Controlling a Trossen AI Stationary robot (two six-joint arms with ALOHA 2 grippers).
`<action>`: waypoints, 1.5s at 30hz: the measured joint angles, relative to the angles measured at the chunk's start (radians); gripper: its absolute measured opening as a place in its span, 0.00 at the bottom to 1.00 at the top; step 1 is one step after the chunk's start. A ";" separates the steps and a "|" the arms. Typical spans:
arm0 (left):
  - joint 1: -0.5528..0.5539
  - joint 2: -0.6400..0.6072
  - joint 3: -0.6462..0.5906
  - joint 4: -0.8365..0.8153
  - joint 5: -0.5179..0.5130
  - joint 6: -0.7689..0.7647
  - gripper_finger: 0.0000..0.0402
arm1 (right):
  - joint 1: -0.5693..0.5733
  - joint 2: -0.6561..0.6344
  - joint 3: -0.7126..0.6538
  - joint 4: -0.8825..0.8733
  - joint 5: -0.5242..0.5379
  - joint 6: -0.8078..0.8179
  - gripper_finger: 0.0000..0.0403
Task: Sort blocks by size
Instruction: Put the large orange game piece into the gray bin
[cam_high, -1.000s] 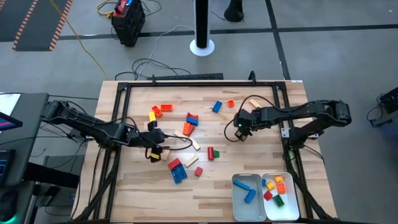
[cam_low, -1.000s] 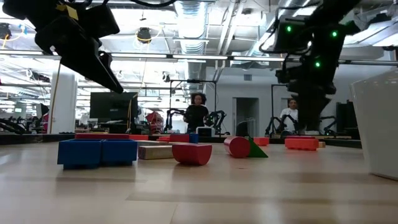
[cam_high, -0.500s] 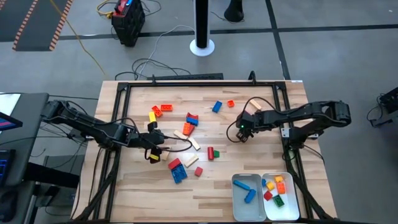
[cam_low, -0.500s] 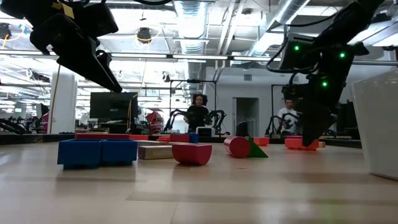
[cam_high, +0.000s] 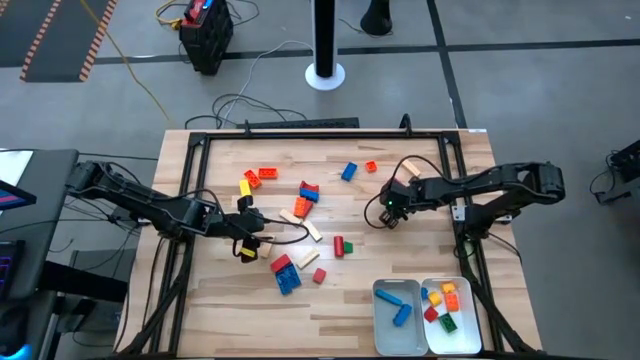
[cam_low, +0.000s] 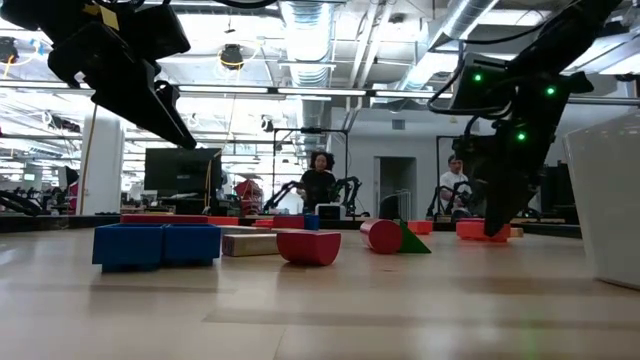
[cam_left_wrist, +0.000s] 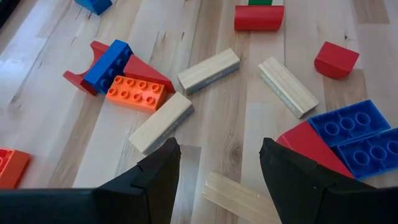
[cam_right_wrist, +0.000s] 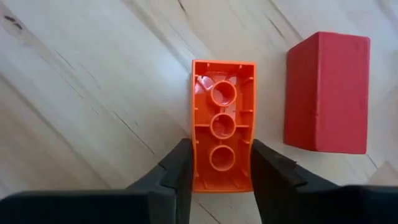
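Right wrist view: right gripper (cam_right_wrist: 219, 177) closing around upturned orange brick (cam_right_wrist: 221, 135) on table (cam_right_wrist: 93, 93), only its near end between the fingers, red block (cam_right_wrist: 327, 92) just beside, so risking pivot or slip on lifting; left gripper (cam_left_wrist: 219, 165) hovering open, empty.

- Grey concrete floor (cam_high: 540, 90) around a light wooden table (cam_high: 400, 255).
- Black pole on a round white base (cam_high: 324, 72) behind it.
- Ceiling ducts (cam_low: 305, 30), strip lights, two people (cam_low: 318, 185) standing far off.
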 joint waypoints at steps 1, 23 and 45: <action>0.000 0.000 0.000 0.000 0.000 0.000 0.53 | 0.005 0.000 0.000 0.000 -0.003 0.004 0.37; 0.000 0.000 0.000 -0.023 0.000 -0.018 0.53 | 0.648 -0.002 0.363 -0.676 -0.091 0.520 0.37; 0.001 0.000 0.000 -0.016 0.000 -0.001 0.53 | 1.242 0.040 0.458 -0.513 0.264 1.071 0.38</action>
